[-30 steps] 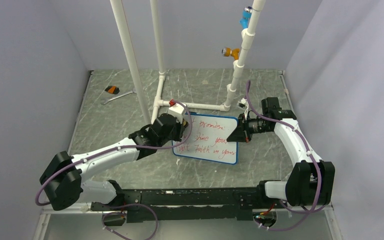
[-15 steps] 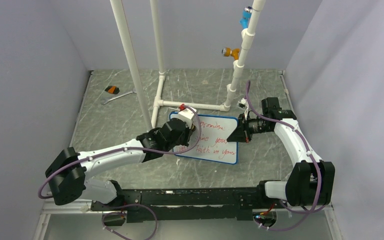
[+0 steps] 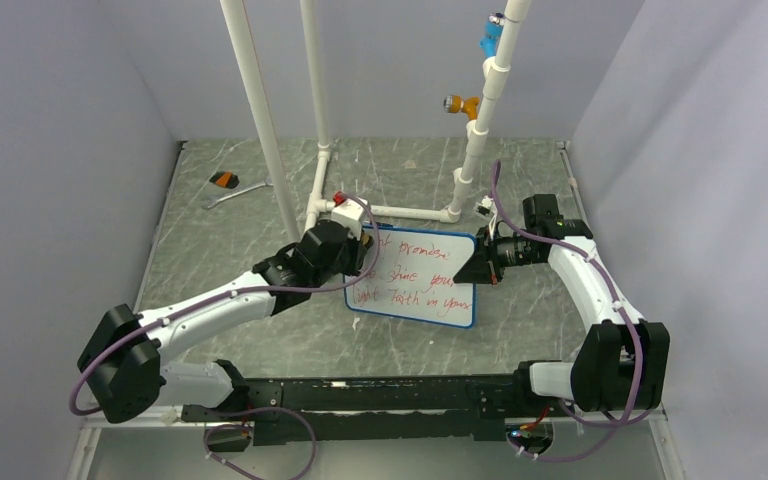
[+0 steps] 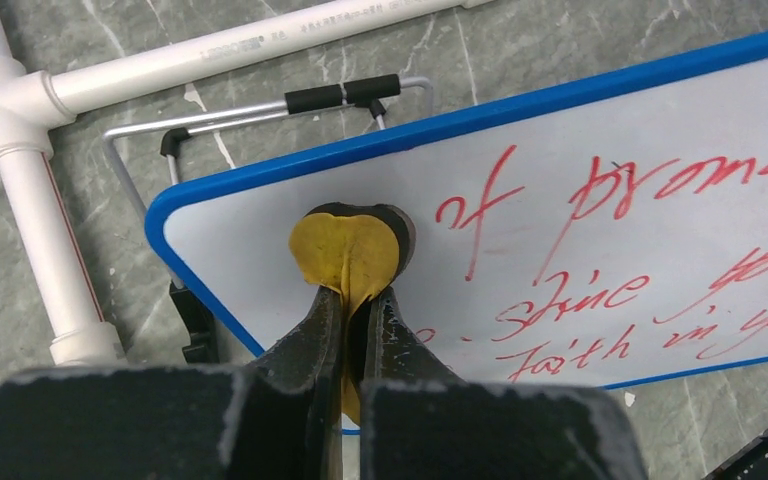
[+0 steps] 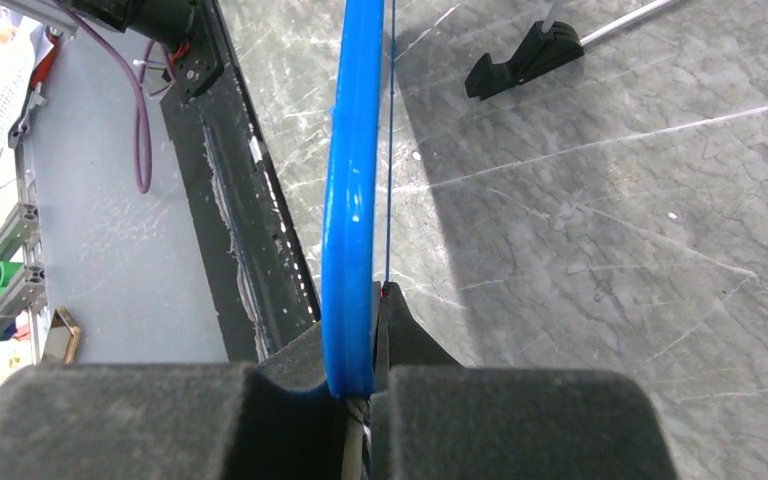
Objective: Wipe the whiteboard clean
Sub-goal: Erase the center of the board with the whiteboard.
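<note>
Whiteboard (image 3: 430, 300) stands on the table (image 3: 240, 250) before the pipe frame (image 3: 410, 212). Right gripper (image 5: 368, 330) clamps its edge; left gripper (image 4: 352, 300) pinches a yellow pad (image 4: 344, 250) against it. Press flat, sweep across the writing (image 4: 600, 290).

The left gripper (image 4: 353, 300), jaws pinched together, holds a round yellow felt pad (image 4: 345, 248) (black-backed) on the blue-framed white whiteboard (image 4: 250, 250) near its corner, beside red handwriting (image 4: 580, 200).
</note>
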Tool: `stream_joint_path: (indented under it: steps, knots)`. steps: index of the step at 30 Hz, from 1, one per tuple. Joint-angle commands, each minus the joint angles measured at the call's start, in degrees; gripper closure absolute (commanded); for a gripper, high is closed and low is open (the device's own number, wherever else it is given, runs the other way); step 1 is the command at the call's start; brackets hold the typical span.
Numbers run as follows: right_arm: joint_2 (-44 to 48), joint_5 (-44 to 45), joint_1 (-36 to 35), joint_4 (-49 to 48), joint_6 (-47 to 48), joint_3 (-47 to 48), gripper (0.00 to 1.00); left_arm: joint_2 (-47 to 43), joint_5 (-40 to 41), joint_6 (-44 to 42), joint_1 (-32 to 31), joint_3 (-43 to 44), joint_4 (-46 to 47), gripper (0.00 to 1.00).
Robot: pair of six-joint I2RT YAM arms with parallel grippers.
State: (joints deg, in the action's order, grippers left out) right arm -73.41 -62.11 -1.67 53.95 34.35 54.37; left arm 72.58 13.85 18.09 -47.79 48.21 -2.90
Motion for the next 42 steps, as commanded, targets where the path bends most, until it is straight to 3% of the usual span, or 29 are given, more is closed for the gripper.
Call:
stream_joint_path:
  steps: [1, 5, 9, 15, 19, 27, 31, 38, 42]
  knots:
    - [0.06, -0.52, -0.98, 2.77, 3.64, 1.53, 1.0, 0.27, 0.15, -0.16, -3.59, 1.28, 2.02, 1.0]
    - [-0.23, -0.54, -1.0, 2.93, 3.75, 1.7, 1.0, 2.4, 1.17, -0.01, -7.42, 3.44, 1.71, 1.0]
    - [-0.06, -0.55, -1.0, 2.94, 3.8, 1.62, 1.0, 3.18, 3.1, -0.91, -7.43, 3.64, 1.68, 1.0]
    - [0.31, -0.65, -1.02, 3.0, 3.88, 1.53, 1.0, 1.31, 2.8, -0.5, -0.57, 1.21, 1.35, 1.0]
    - [0.18, -0.6, -1.02, 2.89, 3.86, 1.53, 1.0, -0.32, 0.72, -0.69, 0.38, 0.86, 1.51, 1.0]
    - [-0.27, -0.52, -1.02, 2.93, 3.73, 1.68, 1.0, 2.62, 0.48, 0.11, -7.38, 3.91, 2.14, 1.0]
    - [-0.33, -0.62, -0.99, 3.09, 3.96, 1.72, 1.0, 4.21, 3.54, -0.44, -8.3, 5.13, 1.55, 1.0]
    - [0.01, -0.66, -1.01, 3.16, 4.1, 1.66, 1.0, 1.43, 4.51, -0.51, -0.93, 2.66, 0.71, 1.0]
    - [-0.01, -0.65, -1.04, 3.16, 4.13, 1.67, 1.0, 0.2, 1.16, -0.56, -0.38, 2.19, 1.22, 1.0]
